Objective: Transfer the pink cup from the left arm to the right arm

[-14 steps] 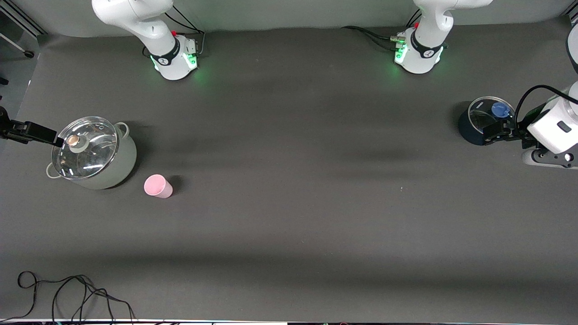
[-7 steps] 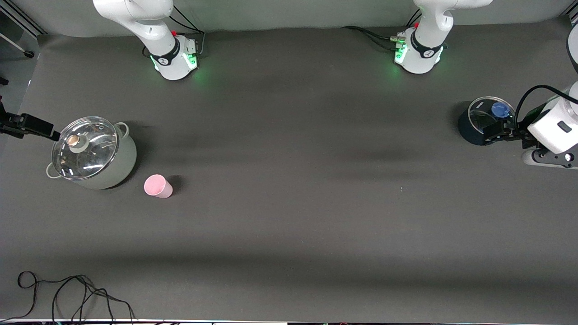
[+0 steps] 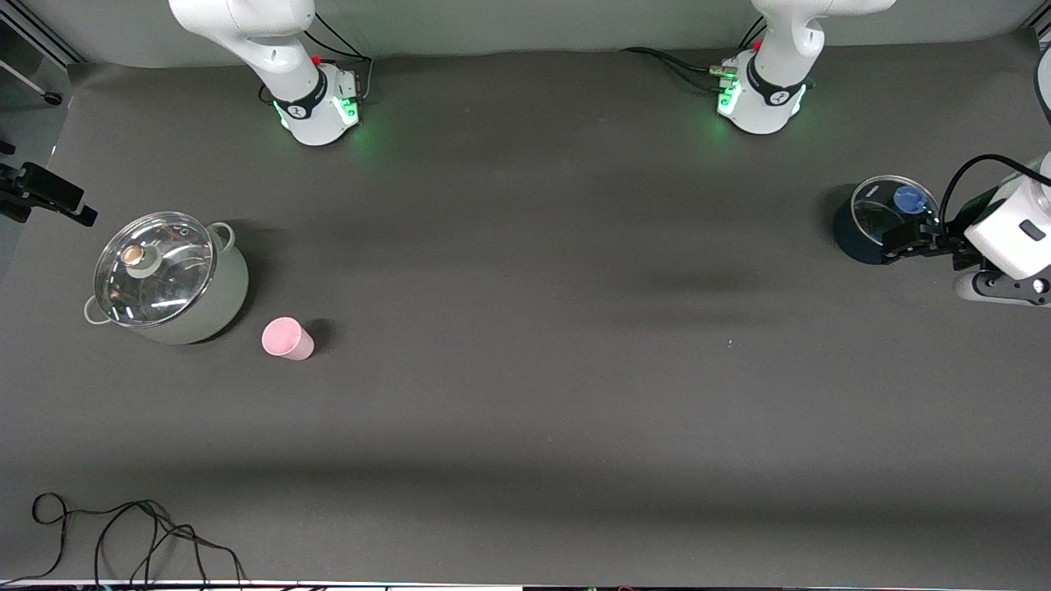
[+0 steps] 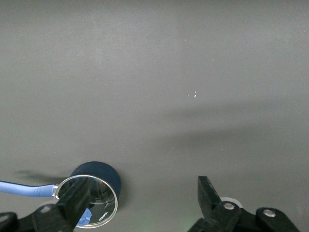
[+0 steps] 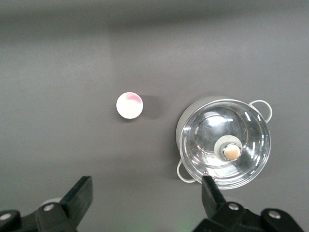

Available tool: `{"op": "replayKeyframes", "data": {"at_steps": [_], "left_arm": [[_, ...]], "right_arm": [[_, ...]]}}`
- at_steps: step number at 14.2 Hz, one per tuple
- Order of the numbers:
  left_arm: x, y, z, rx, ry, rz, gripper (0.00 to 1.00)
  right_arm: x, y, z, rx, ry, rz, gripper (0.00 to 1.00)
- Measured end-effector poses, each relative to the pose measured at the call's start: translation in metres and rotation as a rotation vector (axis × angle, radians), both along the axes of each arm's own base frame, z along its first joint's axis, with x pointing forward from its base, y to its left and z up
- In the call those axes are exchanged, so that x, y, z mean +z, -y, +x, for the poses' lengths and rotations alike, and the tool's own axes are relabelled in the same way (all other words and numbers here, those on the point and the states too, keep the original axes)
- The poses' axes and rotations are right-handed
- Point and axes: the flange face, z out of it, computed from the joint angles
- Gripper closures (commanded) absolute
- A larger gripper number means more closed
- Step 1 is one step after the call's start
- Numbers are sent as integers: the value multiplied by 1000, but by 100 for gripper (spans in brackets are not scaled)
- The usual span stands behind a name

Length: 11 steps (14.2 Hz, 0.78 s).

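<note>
The pink cup [image 3: 287,338] stands on the dark table toward the right arm's end, beside the grey pot and nearer to the front camera than it. It also shows in the right wrist view [image 5: 129,105]. My right gripper [image 3: 75,211] is open and empty, up in the air over the table's end past the grey pot, well apart from the cup. In its own view the right gripper [image 5: 147,186] has both jaws spread wide. My left gripper [image 3: 903,240] is open and empty at the other end, by the dark blue pot; its own view shows the left gripper [image 4: 143,186] wide apart.
A grey-green pot with a glass lid [image 3: 168,279] [image 5: 224,142] stands close to the cup. A dark blue pot with a glass lid [image 3: 870,217] [image 4: 96,179] stands at the left arm's end. A black cable [image 3: 123,533] lies at the near corner.
My right gripper has drawn away from the grey pot's lid toward the table's end. The left gripper has barely shifted. The cup has not moved.
</note>
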Motion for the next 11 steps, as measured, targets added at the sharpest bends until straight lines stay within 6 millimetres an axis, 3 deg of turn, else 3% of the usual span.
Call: {"op": "replayKeyframes", "data": {"at_steps": [11], "left_arm": [[1,0,0,0,2,0,0]], "right_arm": [[-12,-13,0,23,-34,2,0]]}}
